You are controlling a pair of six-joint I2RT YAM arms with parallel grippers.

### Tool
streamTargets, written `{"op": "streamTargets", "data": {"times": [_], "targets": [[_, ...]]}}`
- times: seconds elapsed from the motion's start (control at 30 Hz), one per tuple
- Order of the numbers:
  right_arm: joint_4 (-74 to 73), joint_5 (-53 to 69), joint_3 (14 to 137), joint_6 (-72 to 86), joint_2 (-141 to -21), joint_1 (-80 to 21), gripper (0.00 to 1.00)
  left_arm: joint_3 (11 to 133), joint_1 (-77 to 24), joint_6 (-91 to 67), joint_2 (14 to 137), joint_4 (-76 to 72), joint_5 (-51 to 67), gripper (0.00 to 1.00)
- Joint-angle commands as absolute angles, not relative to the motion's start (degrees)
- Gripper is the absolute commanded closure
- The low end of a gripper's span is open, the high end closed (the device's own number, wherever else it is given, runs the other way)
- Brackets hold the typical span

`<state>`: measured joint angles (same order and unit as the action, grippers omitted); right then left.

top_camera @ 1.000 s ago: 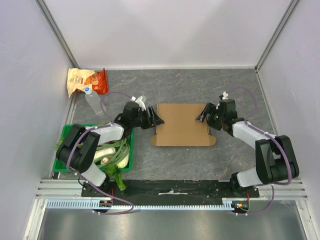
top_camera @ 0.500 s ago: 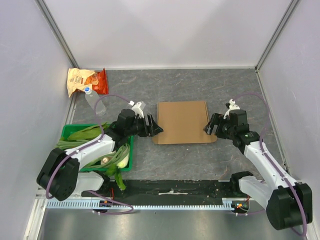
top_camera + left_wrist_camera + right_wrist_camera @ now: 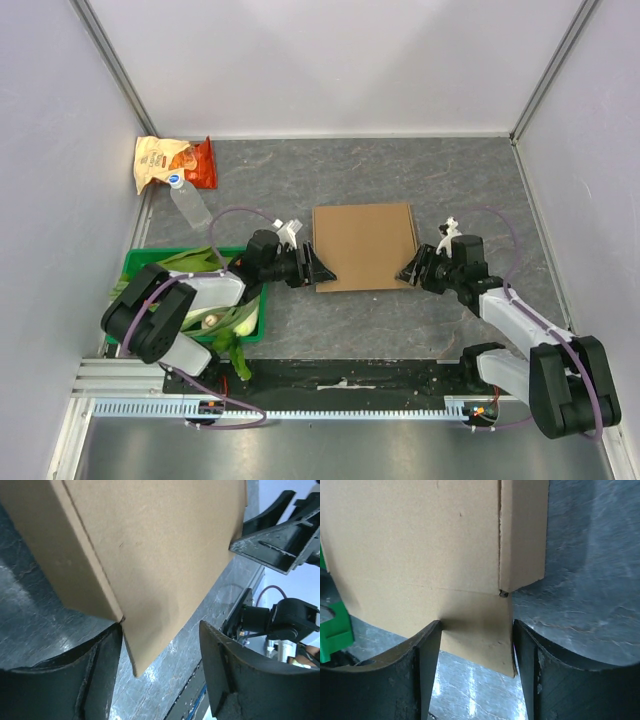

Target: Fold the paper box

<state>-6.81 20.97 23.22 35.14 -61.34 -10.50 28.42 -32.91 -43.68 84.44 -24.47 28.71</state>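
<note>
Top view, paper box (image 3: 365,245): lies flat at the middle of the desk (image 3: 420,170), between both arms.
Top view, left pincer (image 3: 322,272): at the box's near left corner.
Top view, right pincer (image 3: 405,273): at the near right corner.
Left wrist view, left pincer (image 3: 160,630): jaws apart, a cardboard corner between them.
Right wrist view, right pincer (image 3: 476,625): jaws apart, straddling the near flap.

Plain brown paper box (image 3: 364,246), mottled grey table (image 3: 400,170), green crate (image 3: 132,265), orange-and-tan snack bag (image 3: 172,163)
</note>
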Motion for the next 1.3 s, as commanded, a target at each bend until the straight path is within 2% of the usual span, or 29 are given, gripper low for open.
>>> {"op": "streamTargets", "data": {"times": [0.0,0.1,0.27,0.33,0.4,0.6,0.77,0.8,0.97,1.13,1.27], "targets": [[9.74,32.51,19.25,45.25,-63.63,-10.81,0.34,26.11,-33.13,-53.94,88.59,-42.68,36.47,0.34],[7.14,29.3,19.85,42.83,-63.02,-10.72,0.33,24.87,-33.05,-54.33,89.03,-45.09,35.34,0.36],[-14.81,12.07,27.84,32.79,-58.81,-10.72,0.18,26.19,-32.87,-46.51,83.86,-29.3,29.63,0.32],[-17.92,7.85,29.44,31.38,-57.31,-10.72,0.13,27.77,-32.87,-42.99,79.91,-20.54,26.03,0.31],[-20.73,7.38,31.37,30.85,-55.55,-10.72,0.09,28.82,-32.87,-40.35,74.83,-16.1,22.26,0.3],[-24.08,6.15,33.22,32.51,-49.84,-12.03,0.05,29.45,-32.87,-36.56,62.85,-5.89,14.0,0.27],[-13.83,15.1,23.67,54.86,-42.21,-12.74,0.03,30.58,-32.7,-38.75,64.06,-9.66,13.26,0.21],[-10.32,18.68,21.12,58.67,-41.06,-13.27,0.05,30.93,-32.61,-39.02,65.03,-10.89,13.53,0.22],[14.99,20.57,8.36,73.54,-39.45,-16.96,0.17,30.07,-32.61,-40.51,66.27,-15.99,14.41,0.25],[29.05,11.64,2.56,81.47,-43.14,-23.9,0.2,28.48,-32.61,-41.22,64.87,-17.4,14.85,0.26],[39.0,7.21,0.35,84.11,-51.21,-26.89,0.25,26.55,-32.61,-41.57,62.67,-17.75,14.77,0.26]]}}
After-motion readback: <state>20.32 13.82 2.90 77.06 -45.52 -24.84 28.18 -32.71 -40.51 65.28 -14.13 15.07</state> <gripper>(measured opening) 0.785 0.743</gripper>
